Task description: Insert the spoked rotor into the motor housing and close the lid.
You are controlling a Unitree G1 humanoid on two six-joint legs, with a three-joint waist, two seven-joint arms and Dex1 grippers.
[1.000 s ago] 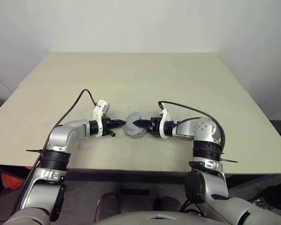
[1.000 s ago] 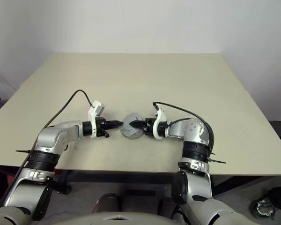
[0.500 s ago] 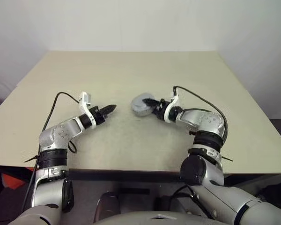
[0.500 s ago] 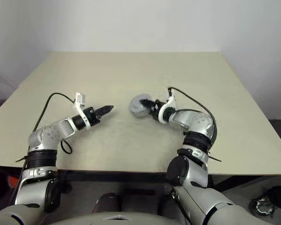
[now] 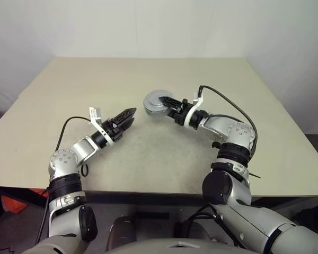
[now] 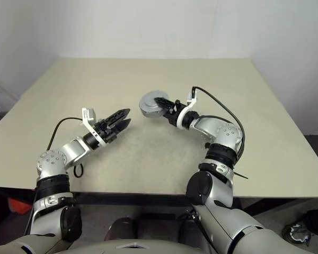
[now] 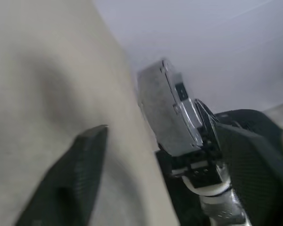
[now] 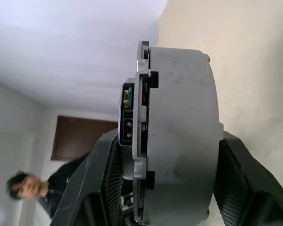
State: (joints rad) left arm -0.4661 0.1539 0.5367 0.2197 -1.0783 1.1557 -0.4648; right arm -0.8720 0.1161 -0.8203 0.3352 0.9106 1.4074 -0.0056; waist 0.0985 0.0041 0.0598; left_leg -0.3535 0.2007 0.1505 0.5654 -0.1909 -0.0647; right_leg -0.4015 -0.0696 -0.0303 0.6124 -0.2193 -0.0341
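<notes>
My right gripper (image 5: 168, 103) is shut on the motor housing (image 5: 155, 102), a round silver-grey puck held roughly flat above the middle of the table. In the right wrist view the housing (image 8: 181, 136) sits between both black fingers (image 8: 100, 188), and the lid (image 8: 142, 101), a thin notched grey disc, lies flat against one of its faces. The spoked rotor is hidden. My left gripper (image 5: 128, 117) hovers to the left of the housing, apart from it, open and empty. The left wrist view shows the housing (image 7: 165, 117) beyond one finger (image 7: 80, 174).
The beige table (image 5: 148, 153) spreads wide under both arms, its near edge (image 5: 148, 189) close to me. A black cable (image 5: 230, 106) loops over my right forearm. A person (image 8: 23, 190) is visible far off in the right wrist view.
My left gripper drew back to the left from the housing, rose and opened. My right gripper lifted the housing up and farther away over the table.
</notes>
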